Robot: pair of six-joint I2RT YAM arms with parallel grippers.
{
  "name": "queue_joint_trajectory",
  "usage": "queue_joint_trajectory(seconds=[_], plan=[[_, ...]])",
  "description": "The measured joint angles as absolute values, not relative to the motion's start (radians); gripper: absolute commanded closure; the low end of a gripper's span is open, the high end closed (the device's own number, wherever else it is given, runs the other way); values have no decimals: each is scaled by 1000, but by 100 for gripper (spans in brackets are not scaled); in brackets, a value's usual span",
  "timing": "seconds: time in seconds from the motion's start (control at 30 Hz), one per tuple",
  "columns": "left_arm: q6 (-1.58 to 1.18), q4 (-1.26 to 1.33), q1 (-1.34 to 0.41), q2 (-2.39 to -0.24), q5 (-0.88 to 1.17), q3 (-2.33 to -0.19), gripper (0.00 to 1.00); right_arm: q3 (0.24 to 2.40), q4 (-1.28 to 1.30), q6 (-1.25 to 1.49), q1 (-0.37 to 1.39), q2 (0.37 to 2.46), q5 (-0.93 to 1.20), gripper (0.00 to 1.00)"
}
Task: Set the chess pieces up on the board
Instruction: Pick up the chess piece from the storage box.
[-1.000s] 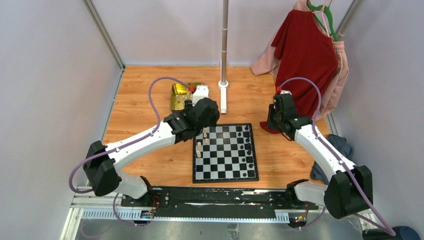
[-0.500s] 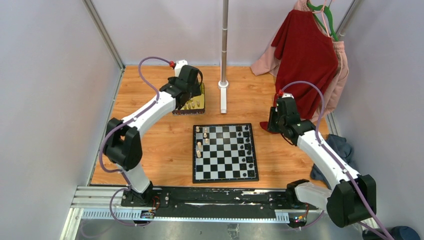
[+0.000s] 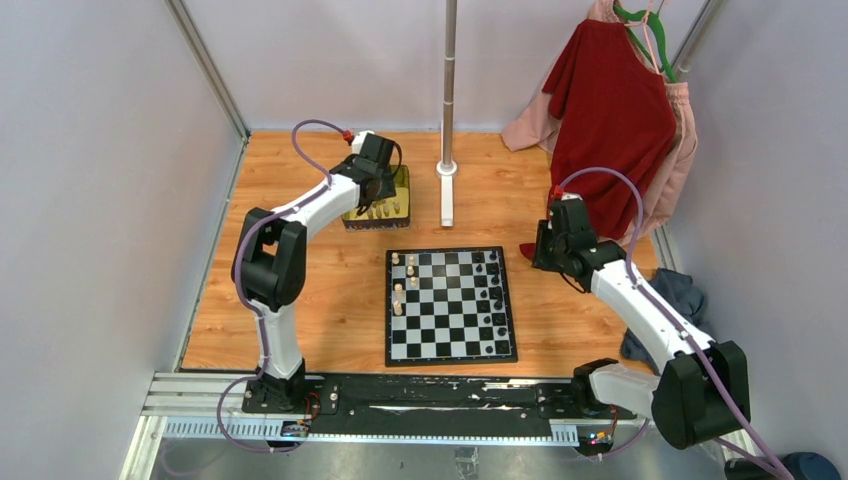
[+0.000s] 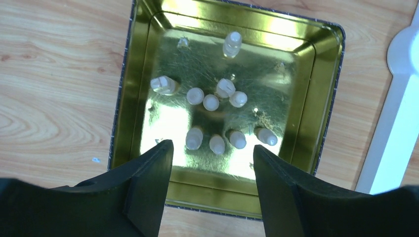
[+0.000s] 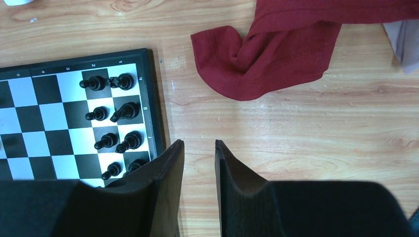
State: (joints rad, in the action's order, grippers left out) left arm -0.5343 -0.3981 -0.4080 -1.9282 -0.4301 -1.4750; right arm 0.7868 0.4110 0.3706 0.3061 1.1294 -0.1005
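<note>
We are at the fetching step. The left pincer (image 4: pixel 212 150) hangs over the gold tin (image 4: pixel 296 123) at the back of the table (image 3: pixel 300 300), left of centre, close behind the board (image 3: pixel 451 322). Its jaws stand wide apart with nothing between them.

About ten pale pieces (image 4: pixel 211 102) stand loose on the tin floor. Four sit in a row nearest our fingers and a cluster sits behind them. One lone piece (image 4: pixel 232 43) stands by the far wall.

To do this well, we judge it best to settle on a single piece and centre the jaws over it before going down. The row pieces stand close together, so a finger coming down between them could tip a neighbour. The tin's near wall also leaves little room on that side. The lone piece has free space around it and looks the easier catch. We would come straight down and close on the body, not the head.

On the board a few pale men (image 3: pixel 398 295) stand along the left edge, and the black pieces (image 5: pixel 123 111) line the right edge.

The right pincer (image 5: pixel 198 144) waits over bare wood beside the board's right border, near a red cloth (image 5: pixel 257 54). Its jaws are parted and hold nothing.
</note>
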Motion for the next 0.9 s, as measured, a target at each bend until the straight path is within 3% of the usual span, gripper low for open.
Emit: queue_joint_trajectory(seconds=[0.3,0.9], plan=[[-551,-361,-368,-1946,-403,-1475,46,787,411,371,306,1185,-95,66],[-562,-352,-358,-2001,-379,-1459,55,794,411,371,306,1245,-94,66]])
